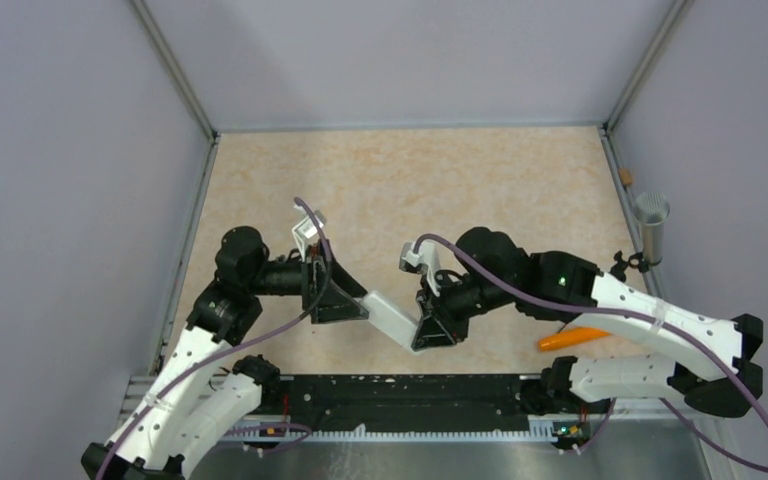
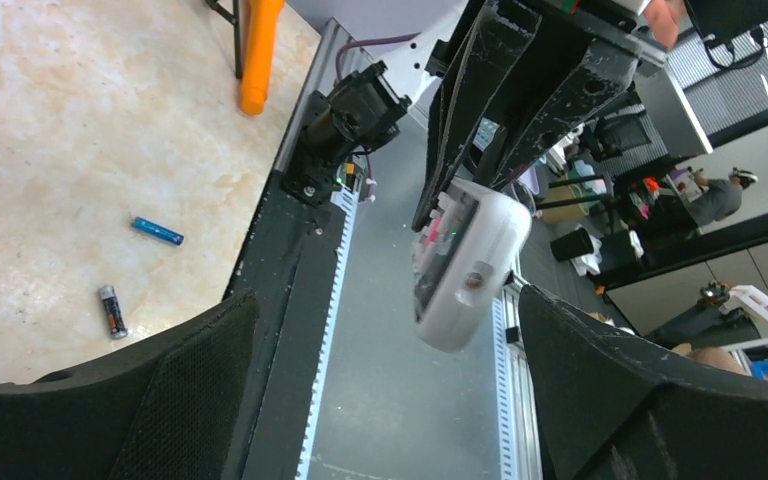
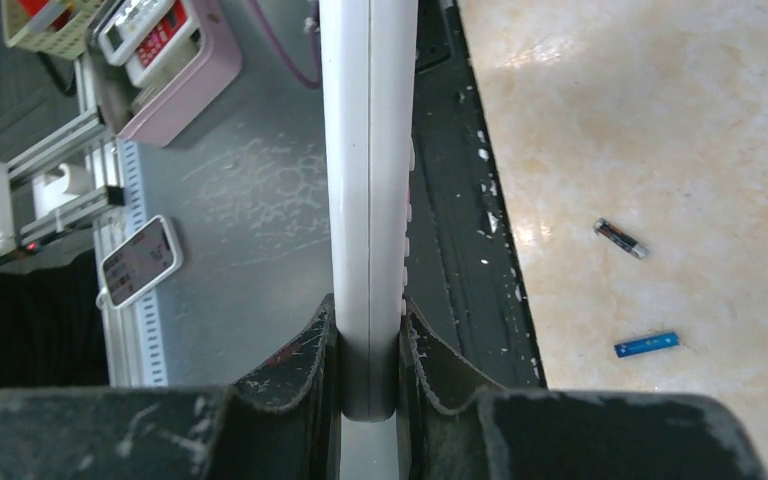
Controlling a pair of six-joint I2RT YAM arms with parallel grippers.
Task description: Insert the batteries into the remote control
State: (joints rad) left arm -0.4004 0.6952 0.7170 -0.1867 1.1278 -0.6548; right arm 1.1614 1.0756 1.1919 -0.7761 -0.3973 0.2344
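The white remote control (image 1: 390, 318) hangs in the air between the two arms, above the near part of the table. My right gripper (image 3: 370, 320) is shut on one end of it (image 3: 368, 150), seen edge-on. My left gripper (image 2: 390, 400) is open, and the remote's free end (image 2: 465, 265) sits between its fingers, nearer the right one and touching neither. Two batteries lie loose on the table: a blue one (image 2: 156, 231) and a dark one (image 2: 112, 311). The right wrist view also shows the dark battery (image 3: 621, 239) and the blue battery (image 3: 646, 345). In the top view the arms hide them.
An orange tapered object (image 1: 572, 339) lies on the table near the right arm. A metal cup (image 1: 651, 225) stands at the right wall. The black rail (image 1: 400, 395) runs along the table's near edge. Grey walls close in the left, back and right.
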